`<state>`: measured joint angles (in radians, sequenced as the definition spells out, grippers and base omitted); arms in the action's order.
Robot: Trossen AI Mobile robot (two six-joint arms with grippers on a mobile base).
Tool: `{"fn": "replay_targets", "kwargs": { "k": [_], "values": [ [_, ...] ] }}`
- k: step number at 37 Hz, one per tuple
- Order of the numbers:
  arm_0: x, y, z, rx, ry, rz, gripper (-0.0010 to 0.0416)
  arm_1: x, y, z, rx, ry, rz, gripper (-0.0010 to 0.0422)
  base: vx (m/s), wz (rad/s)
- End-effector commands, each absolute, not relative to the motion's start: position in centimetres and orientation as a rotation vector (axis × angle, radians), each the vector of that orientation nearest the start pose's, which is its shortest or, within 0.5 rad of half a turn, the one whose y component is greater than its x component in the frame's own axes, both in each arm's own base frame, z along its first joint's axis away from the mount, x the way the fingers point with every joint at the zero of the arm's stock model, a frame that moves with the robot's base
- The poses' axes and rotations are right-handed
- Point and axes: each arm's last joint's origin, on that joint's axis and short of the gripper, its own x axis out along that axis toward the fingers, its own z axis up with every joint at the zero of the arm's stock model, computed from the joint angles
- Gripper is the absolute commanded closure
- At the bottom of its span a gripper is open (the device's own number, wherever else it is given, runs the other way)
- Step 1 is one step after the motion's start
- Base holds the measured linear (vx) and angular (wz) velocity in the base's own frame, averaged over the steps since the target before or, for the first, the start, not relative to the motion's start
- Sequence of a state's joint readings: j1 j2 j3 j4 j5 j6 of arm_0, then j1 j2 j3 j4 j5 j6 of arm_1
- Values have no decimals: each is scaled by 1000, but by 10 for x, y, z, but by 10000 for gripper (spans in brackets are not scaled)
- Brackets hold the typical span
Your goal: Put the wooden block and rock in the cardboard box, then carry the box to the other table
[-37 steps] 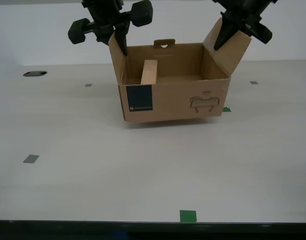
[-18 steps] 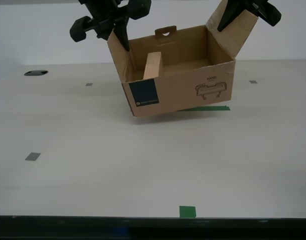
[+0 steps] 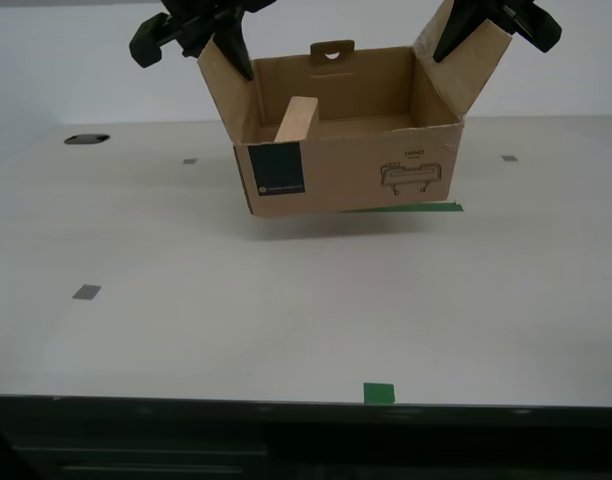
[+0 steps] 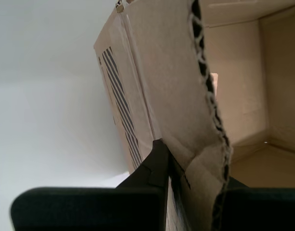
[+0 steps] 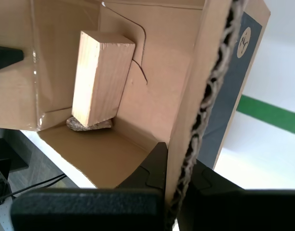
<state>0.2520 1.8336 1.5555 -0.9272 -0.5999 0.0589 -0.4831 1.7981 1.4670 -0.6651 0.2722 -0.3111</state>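
Observation:
The cardboard box (image 3: 346,180) hangs level above the table, held by both side flaps. My first gripper (image 3: 231,55) is shut on the flap at the exterior view's left, and its wrist view shows the corrugated edge (image 5: 205,110) pinched between the jaws. My second gripper (image 3: 456,40) is shut on the flap at the exterior view's right (image 4: 162,72). The wooden block (image 3: 296,120) leans inside against the wall near my first gripper. Under the block (image 5: 101,77) lies the rock (image 5: 87,125), mostly hidden. The other table is out of view.
Below the box is a smooth off-white table (image 3: 286,310). It carries a green tape strip (image 3: 406,208), a green square (image 3: 378,393) at the near edge, grey squares (image 3: 86,292) and a dark hole (image 3: 86,139) at the exterior view's far left.
Both grippers have lifted the box off the table; it tilted, then levelled, uncovering the green strip. The whole scene has also shifted in the picture, so the camera moved.

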Motion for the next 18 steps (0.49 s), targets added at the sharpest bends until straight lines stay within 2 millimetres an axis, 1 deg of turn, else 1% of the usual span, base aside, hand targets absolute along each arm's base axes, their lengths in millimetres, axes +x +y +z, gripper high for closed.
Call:
{"fn": "replay_targets", "kwargs": {
  "k": [1,11,18],
  "values": [
    [357,111,265,281,1236,737,406,336,-186,262,-199,1095,-610,414,-103,5],
    [357,111,264,291,1246,729,406,333,-178,256,-214,1105,-622,414,-103,3],
    [357,111,264,296,1248,726,406,324,-161,256,-243,1062,-602,414,-97,5]
  ]
}}
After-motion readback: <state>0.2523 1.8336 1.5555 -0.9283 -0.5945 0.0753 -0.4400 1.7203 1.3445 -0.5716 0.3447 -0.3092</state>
